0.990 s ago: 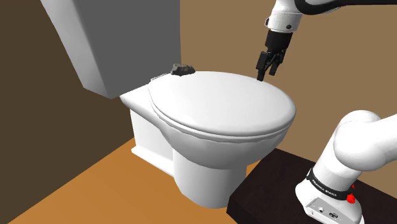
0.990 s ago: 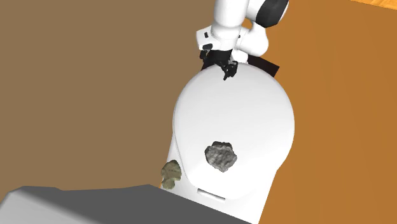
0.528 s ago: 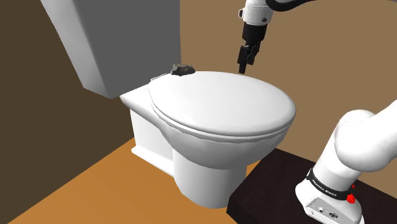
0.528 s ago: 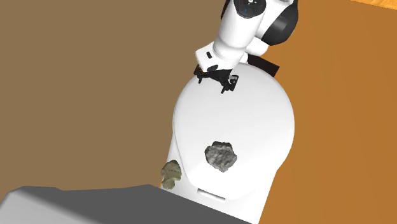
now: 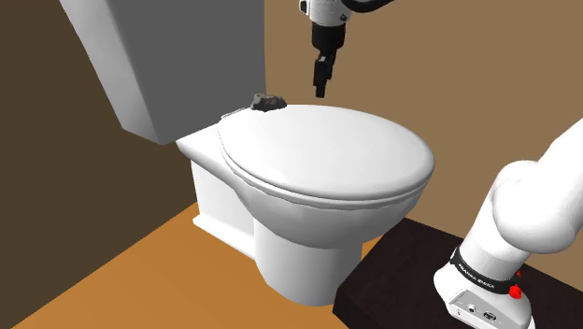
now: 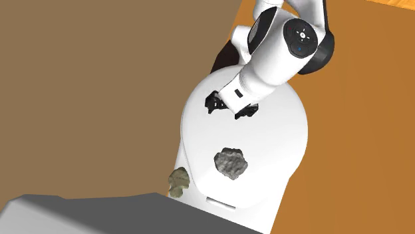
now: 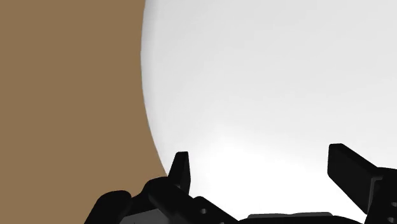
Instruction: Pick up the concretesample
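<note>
One second of travel has carried our gripper across the toilet lid, jaws apart and empty; the grey concretesample now lies near, ahead of it on that lid, so we judge descent comes next.

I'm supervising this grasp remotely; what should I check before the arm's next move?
1. Pincer open: ok, fingers apart.
2. Pincer empty: ok.
3. Pincer above the concrete sample: not ok; it hangs over bare toilet lid, short of the sample.
4. Sample lying free on the lid: ok.
5. Nearby tan stone apart from the sample: ok.
</note>
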